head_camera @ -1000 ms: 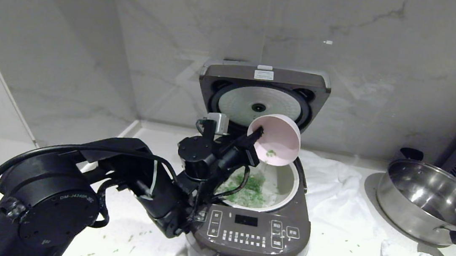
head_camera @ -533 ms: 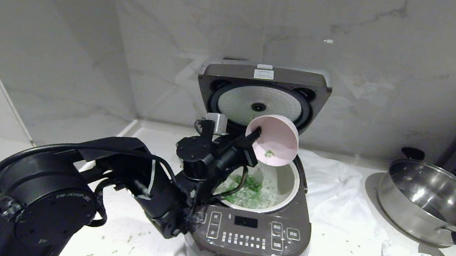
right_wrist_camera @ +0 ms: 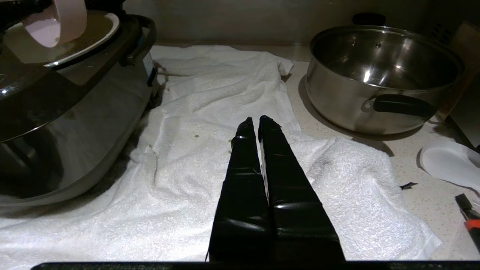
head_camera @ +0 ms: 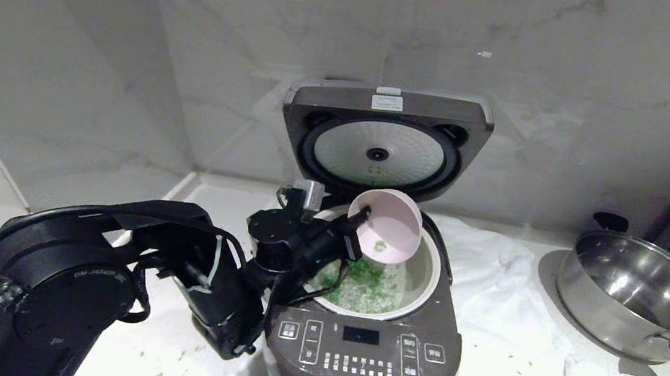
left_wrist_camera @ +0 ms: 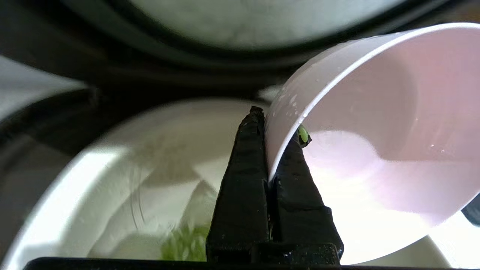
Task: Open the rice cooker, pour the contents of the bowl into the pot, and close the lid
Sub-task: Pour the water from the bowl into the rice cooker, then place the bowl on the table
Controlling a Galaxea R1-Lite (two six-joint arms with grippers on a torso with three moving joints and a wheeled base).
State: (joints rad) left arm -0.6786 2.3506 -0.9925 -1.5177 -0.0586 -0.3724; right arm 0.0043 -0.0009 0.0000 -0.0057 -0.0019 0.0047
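Head view: left gripper point(head_camera: 363, 214) clamped on the rim of the bowl point(head_camera: 385, 234), one finger inside the wall, one outside (confirmed in left wrist view, rim pinched betw. both fingers point(left_wrist_camera: 243, 180)). Bowl is tipped on its side, mouth facing down-and-forward over the pot point(head_camera: 418, 284); it hangs just above the back-middle of the pot opening, w/ the open lid point(head_camera: 385, 137) standing upright directly behind it. Most of the contents point(head_camera: 366, 278) already lie in the pot; a few green bits point(head_camera: 380, 246) cling to the bowl's inner wall.

Key relation: bowl extends from the fingertips toward the robot's right, so the bowl's low lip, like the gripper's fingers, sits over the pot opening. Judged: any further tilt should keep that lip inside the pot rim; stray bits already lie on the counter point(head_camera: 166, 369) beside the rice cooker point(head_camera: 362, 346).

Right gripper point(right_wrist_camera: 255, 122): fingers pressed together, empty, parked over the white towel point(right_wrist_camera: 210, 93), betw. cooker and steel pan point(right_wrist_camera: 378, 75). Left arm is the nearer one to the lid.
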